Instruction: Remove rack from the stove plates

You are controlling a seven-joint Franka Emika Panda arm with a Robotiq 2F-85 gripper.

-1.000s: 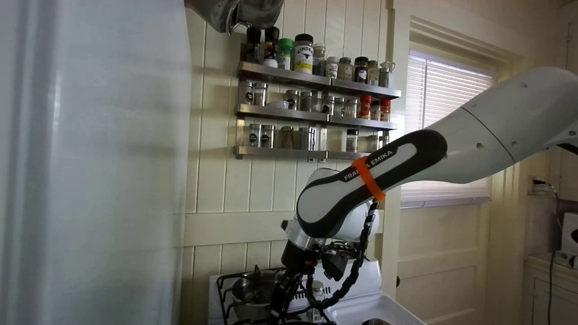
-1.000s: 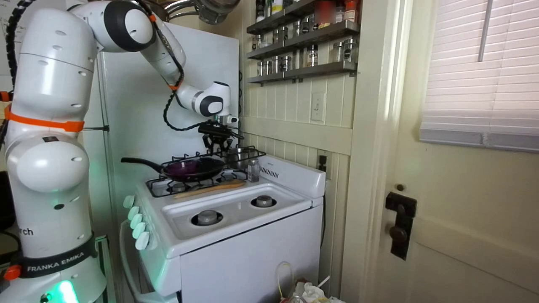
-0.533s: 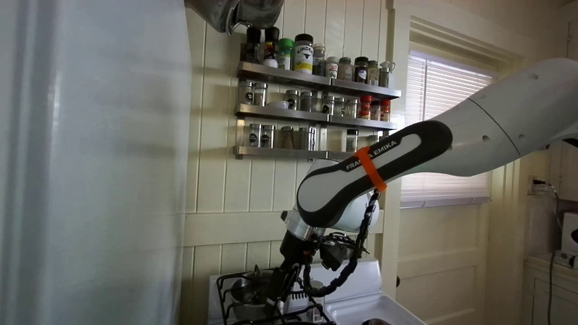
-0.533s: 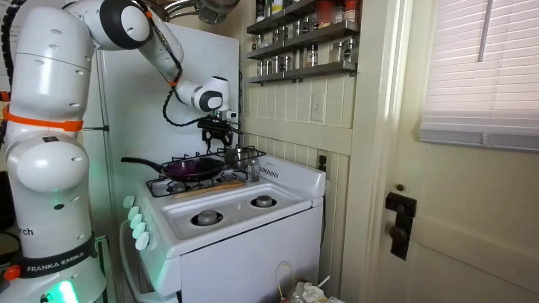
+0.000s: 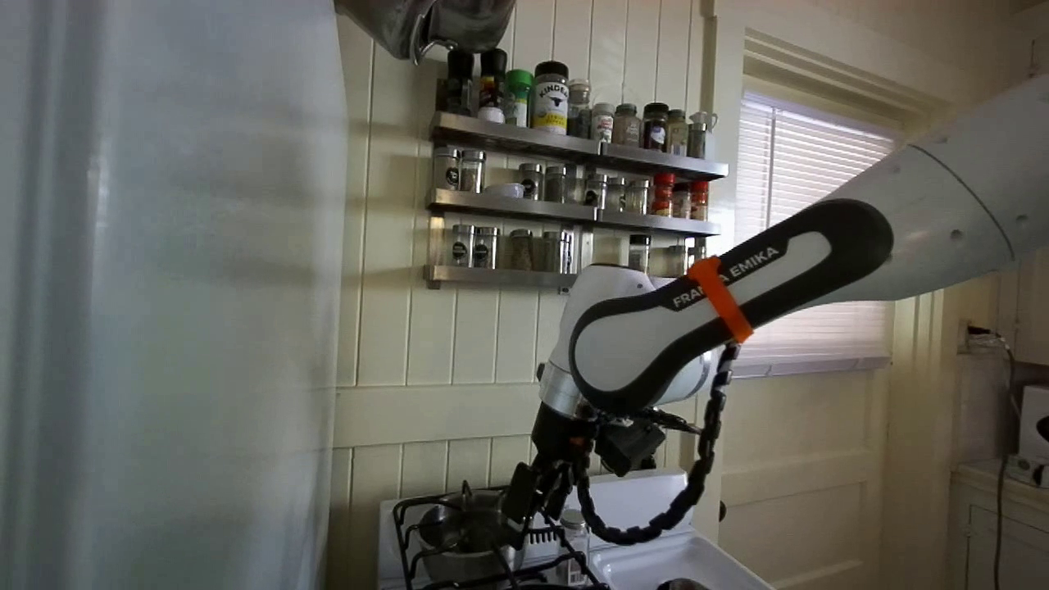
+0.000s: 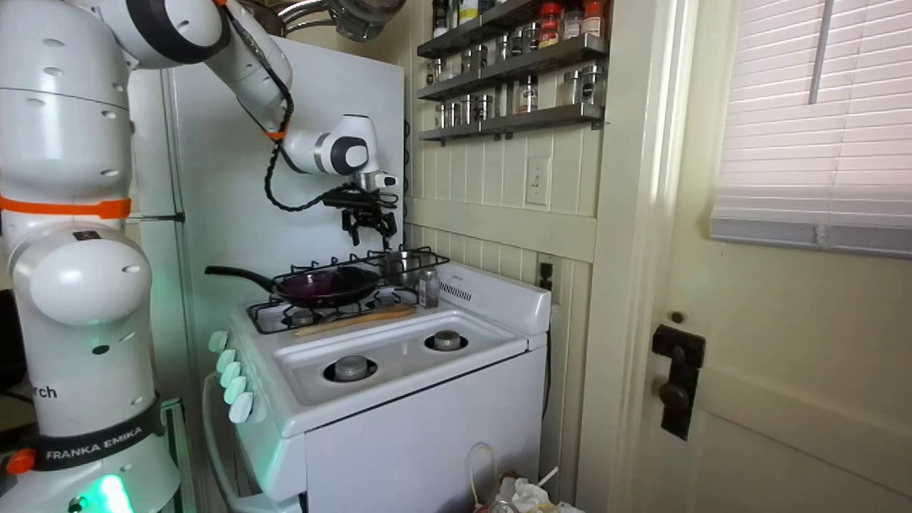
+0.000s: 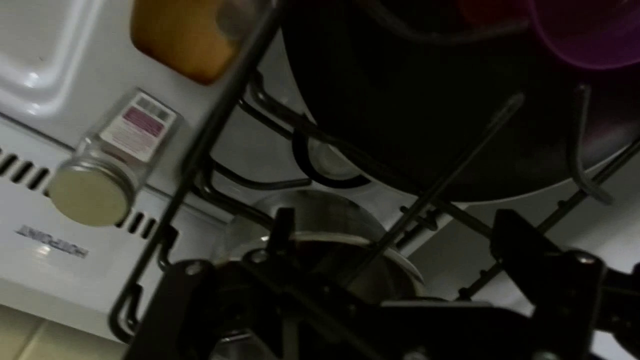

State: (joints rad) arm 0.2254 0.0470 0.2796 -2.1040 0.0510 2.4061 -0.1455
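The rack (image 6: 436, 251), a thin black open frame with inward prongs, lies raised over the left half of the cooker in an exterior view, above the pan and pot; another exterior view shows part of the rack (image 5: 401, 533). Its bars (image 7: 197, 155) cross the wrist view. The stove plates' white top (image 6: 399, 340) has two bare burners (image 6: 351, 368) on its near side; a grate (image 6: 258, 320) sits on the far side under the pan. My gripper (image 6: 371, 242) hangs just above the rack. In the wrist view the gripper (image 7: 392, 225) stands wide open, holding nothing.
Under the rack are a black frying pan (image 6: 342, 292) and a steel pot (image 6: 402, 265). A glass jar (image 6: 429, 291) and a wooden utensil (image 6: 356, 319) lie close by. The fridge (image 6: 228, 164) rises beside the cooker; spice shelves (image 6: 513, 121) hang on the wall.
The jaws have spread apart and the gripper has risen off the rack, drawing back toward the robot's base. The rack has stayed where it lay.
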